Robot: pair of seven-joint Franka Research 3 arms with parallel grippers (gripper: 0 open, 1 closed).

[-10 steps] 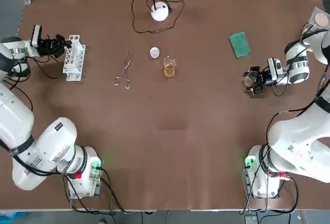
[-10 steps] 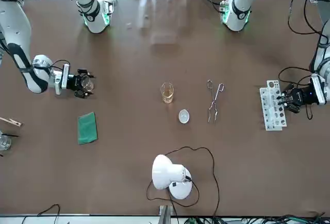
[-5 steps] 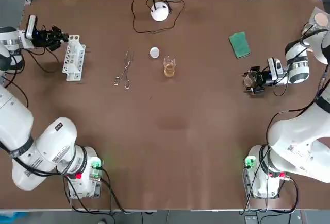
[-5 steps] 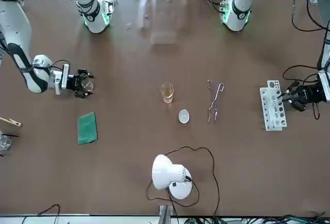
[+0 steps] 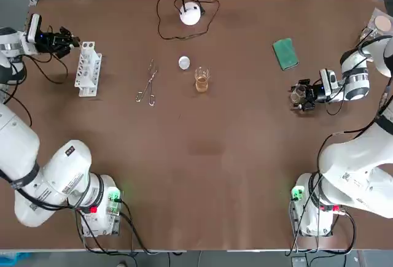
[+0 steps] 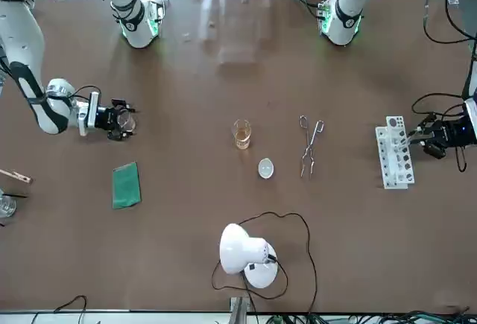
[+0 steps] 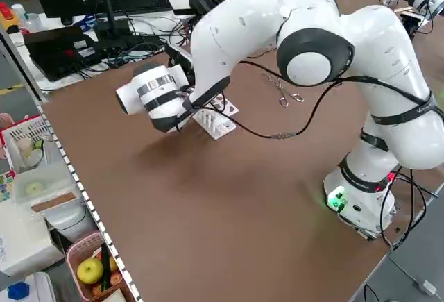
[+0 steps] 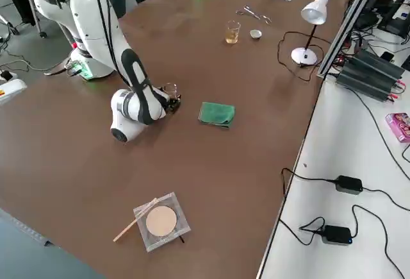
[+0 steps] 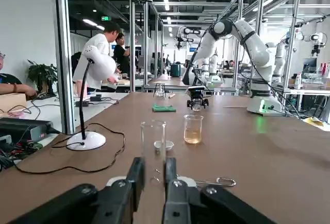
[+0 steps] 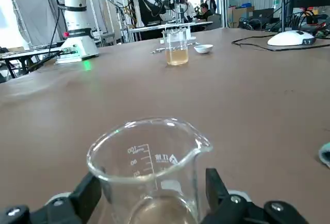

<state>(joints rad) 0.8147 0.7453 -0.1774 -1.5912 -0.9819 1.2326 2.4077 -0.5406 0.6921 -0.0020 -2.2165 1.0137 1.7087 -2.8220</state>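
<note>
Tube [image 9: 153, 137]: L tool [image 9: 153, 165]; beaker [image 10: 149, 157]: R tool [image 10: 152, 189].

place: robotics lab | signs: test-tube rack [image 5: 86, 69], beaker [image 10: 147, 167], aluminium frames [image 9: 132, 54]

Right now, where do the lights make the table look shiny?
Front view: a pale glare patch on the table near the arms' bases. Right wrist view: a green glow on it, behind the beaker in the right end effector.

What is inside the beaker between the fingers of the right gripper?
The beaker in the right gripper shows clear walls with a printed scale and no liquid. Its very bottom lies below the wrist picture's edge, so a small remainder cannot be excluded.
</note>
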